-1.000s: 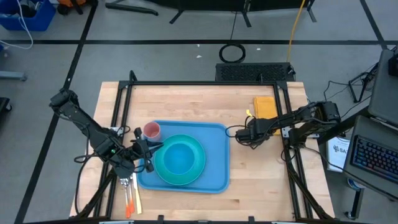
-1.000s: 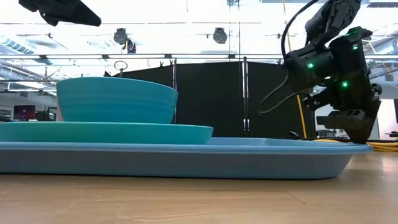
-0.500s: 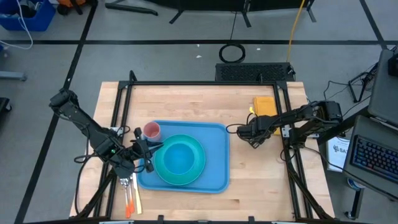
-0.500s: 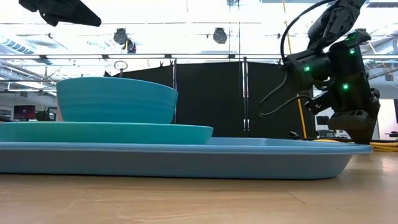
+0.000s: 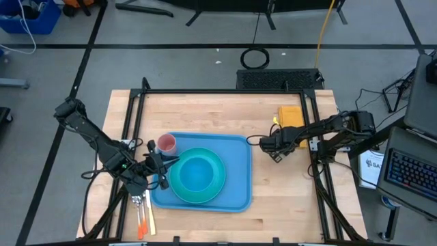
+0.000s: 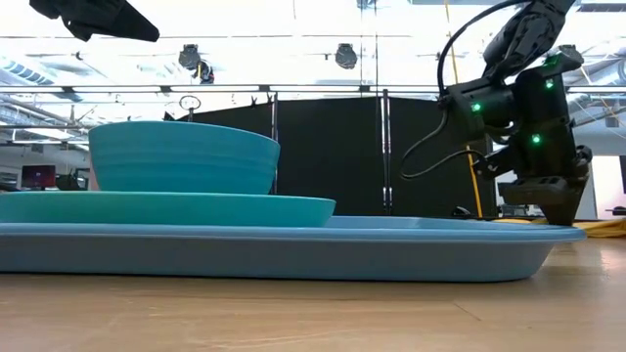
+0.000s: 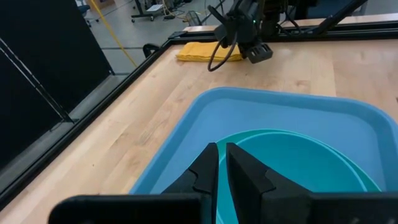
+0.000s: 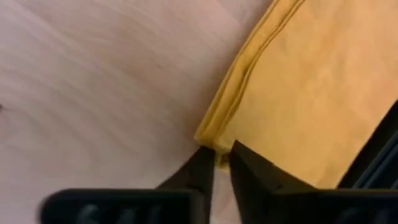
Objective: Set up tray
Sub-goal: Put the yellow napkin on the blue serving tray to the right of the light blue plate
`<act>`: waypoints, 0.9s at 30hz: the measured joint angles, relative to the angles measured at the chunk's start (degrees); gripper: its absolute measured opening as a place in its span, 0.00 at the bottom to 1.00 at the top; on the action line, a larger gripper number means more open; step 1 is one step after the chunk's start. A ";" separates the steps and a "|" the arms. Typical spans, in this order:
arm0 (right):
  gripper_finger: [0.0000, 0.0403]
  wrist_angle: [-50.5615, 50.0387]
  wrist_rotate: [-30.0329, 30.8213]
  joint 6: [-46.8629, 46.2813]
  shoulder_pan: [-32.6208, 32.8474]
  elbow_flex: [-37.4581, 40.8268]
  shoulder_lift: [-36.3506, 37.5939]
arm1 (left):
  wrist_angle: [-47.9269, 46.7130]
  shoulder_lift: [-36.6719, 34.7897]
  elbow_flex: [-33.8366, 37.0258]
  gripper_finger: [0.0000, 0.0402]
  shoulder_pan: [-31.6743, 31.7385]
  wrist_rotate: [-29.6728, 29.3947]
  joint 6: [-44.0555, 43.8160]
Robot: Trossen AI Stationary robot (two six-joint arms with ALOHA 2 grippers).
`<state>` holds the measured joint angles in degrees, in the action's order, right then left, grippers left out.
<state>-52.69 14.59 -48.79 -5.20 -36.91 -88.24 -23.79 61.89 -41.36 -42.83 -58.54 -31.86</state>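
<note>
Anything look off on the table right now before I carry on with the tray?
Nothing spilled or damaged. The bowl sits centred on the plate in the tray, pink cup upright. The right gripper is pinching the yellow cloth at its corner; the left gripper is shut over the tray's rim.

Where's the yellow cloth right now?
In the high view the yellow cloth lies folded on the table's far right part, beyond the tray's right edge. The right gripper is at its near corner, fingers pinched on the corner.
</note>
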 joint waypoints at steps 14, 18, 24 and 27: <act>0.00 1.72 0.87 -2.73 2.72 -0.22 3.41 | -0.02 0.00 0.00 0.09 0.00 0.00 0.09; 0.00 2.71 1.20 -5.24 4.69 0.13 8.28 | -0.03 0.00 -0.02 0.09 0.00 0.00 0.09; 0.00 3.59 3.06 -8.32 7.81 -0.01 15.06 | -0.02 0.00 -0.02 0.09 0.00 0.02 0.00; 0.00 5.01 3.40 -9.03 9.20 -0.04 16.83 | 0.00 0.00 -0.02 0.09 0.00 0.02 -0.04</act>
<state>-47.68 18.00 -57.82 4.00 -36.95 -71.42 -23.79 61.89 -41.39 -42.83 -58.52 -31.90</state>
